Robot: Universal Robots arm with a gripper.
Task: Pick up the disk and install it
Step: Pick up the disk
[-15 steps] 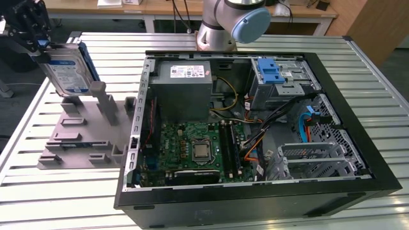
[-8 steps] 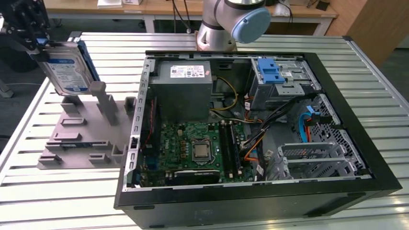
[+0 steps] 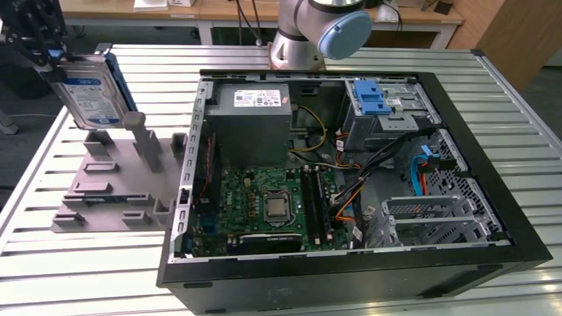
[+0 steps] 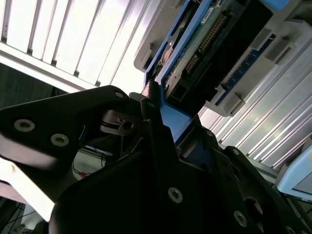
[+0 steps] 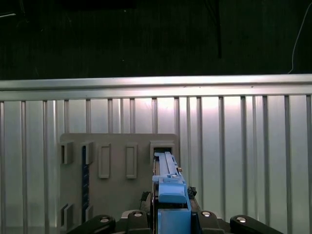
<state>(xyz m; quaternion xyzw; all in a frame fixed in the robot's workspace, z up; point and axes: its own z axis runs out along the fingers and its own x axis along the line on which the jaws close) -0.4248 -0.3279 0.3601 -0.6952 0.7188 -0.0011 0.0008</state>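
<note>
The disk (image 3: 88, 93), silver-grey with a blue-and-white label and a blue carrier, hangs on edge at the exterior view's far left. It is lifted above the grey holder stand (image 3: 114, 178) on the table. My gripper (image 3: 52, 58) is shut on its upper end. In the second wrist view the black fingers (image 4: 146, 161) clamp the blue carrier, and the disk (image 4: 204, 44) shows its connector side beyond them. In the first wrist view the disk (image 5: 170, 187) is seen edge-on, over the stand (image 5: 117, 165).
An open black computer case (image 3: 491, 217) lies at the middle and right of the slatted metal table (image 3: 26, 263). Inside it are a grey power-supply box (image 3: 253, 122), a green motherboard (image 3: 263, 204) and a drive bay with a blue latch (image 3: 373, 99). The arm's base (image 3: 307, 33) stands behind the case.
</note>
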